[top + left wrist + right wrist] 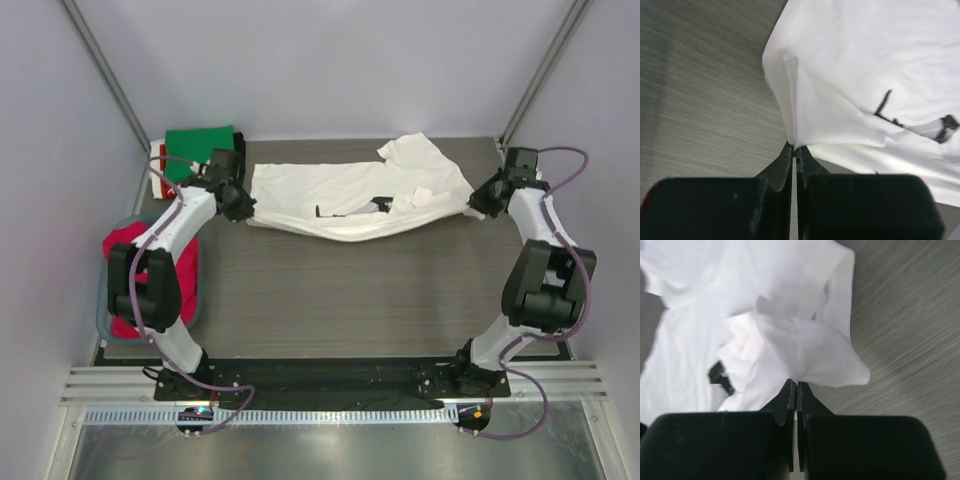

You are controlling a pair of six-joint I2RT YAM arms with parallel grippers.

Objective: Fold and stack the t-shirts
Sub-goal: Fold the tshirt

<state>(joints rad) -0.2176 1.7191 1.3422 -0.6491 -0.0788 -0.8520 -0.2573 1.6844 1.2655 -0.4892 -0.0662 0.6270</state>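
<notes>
1. Only the top view takes in the whole white tee (pixel 350 200). It lies crumpled across the far half of the table (pixel 350 290), strung between the two hands.
2. The left hand (pixel 243 208) sits at the tee's left end and the right hand (pixel 478 205) at its right end. From above, neither grip is readable.
3. The left wrist view settles it: the fingers (pixel 784 170) are pressed together, pinching a raised fold at the tee's edge. Black print shows to the right.
4. In the right wrist view the fingers (pixel 785 401) are likewise pressed together, pinching a bunched flap of the white cloth.
5. Only the top view shows the green tee (pixel 200 143) at the far left corner. It also shows the tub (pixel 103 300) at the left edge holding a red tee (pixel 122 243), partly under the left arm.
6. The tee's right end lies near the table's right edge, and its upper sleeve nears the far edge. Open tabletop stretches between the tee and the arm bases.
</notes>
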